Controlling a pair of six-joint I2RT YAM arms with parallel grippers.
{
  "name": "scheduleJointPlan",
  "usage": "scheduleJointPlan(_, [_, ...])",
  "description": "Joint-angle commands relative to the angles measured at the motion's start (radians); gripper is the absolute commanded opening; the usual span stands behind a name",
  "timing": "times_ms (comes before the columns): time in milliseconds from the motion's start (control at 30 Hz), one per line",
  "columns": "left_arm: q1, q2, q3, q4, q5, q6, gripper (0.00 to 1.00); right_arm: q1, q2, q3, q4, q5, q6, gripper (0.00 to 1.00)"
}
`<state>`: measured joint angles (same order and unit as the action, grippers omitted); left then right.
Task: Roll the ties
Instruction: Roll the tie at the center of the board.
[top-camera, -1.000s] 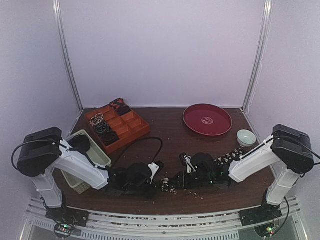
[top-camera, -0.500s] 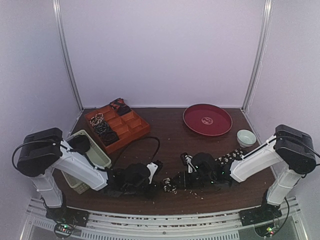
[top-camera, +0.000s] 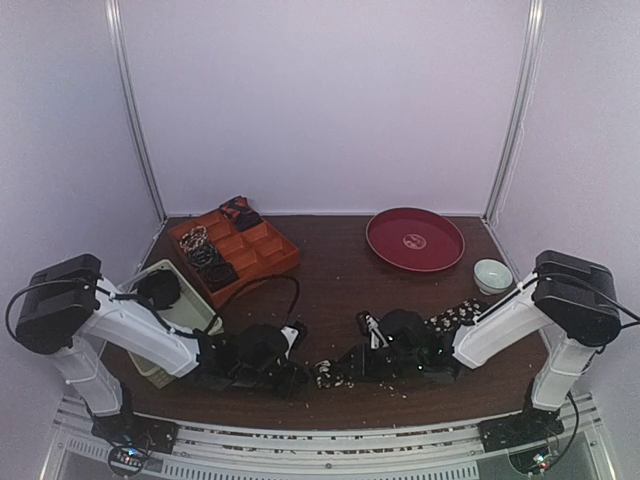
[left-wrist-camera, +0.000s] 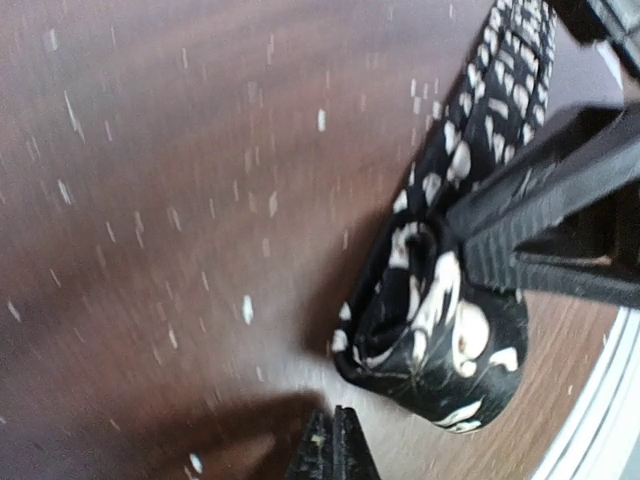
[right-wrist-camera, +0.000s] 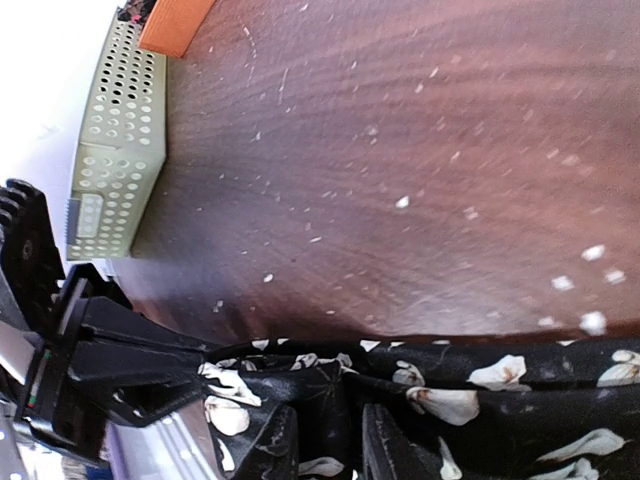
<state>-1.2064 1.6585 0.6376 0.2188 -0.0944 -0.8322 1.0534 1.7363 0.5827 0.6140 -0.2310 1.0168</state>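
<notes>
Front-right of the orange tray (top-camera: 288, 262), my left hand (left-wrist-camera: 335, 452) was pinched shut and empty just beside the half-rolled tie (left-wrist-camera: 430, 335), which my right hand (right-wrist-camera: 330, 442) gripped in a narrow pinch; I judged slow turns with the strip taut would wind it tight, and I read no writing anywhere.

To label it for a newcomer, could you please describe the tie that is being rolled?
On the dark wooden table, look to the middle of the near edge. There lies the tie, black with white petal shapes, one end coiled and pinched in the right pincer. Unlike the coils in the orange tray, it is only part rolled, its tail trailing towards the pale bowl.
</notes>
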Motion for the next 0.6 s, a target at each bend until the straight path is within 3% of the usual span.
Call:
scheduleJointPlan(0, [-0.016, 0.013, -0.018, 0.049, 0.107, -0.071, 0.00, 0.028, 0.061, 0.004, 0.069, -0.028, 0.119, 0.25])
scheduleJointPlan(300, [-0.024, 0.003, -0.075, 0.081, 0.084, -0.130, 0.00, 0.051, 0.077, 0.021, 0.050, 0.016, 0.125, 0.24])
scheduleJointPlan(567, [-0.022, -0.044, -0.064, 0.143, 0.036, -0.083, 0.00, 0.052, 0.032, 0.035, -0.085, 0.072, -0.005, 0.24])
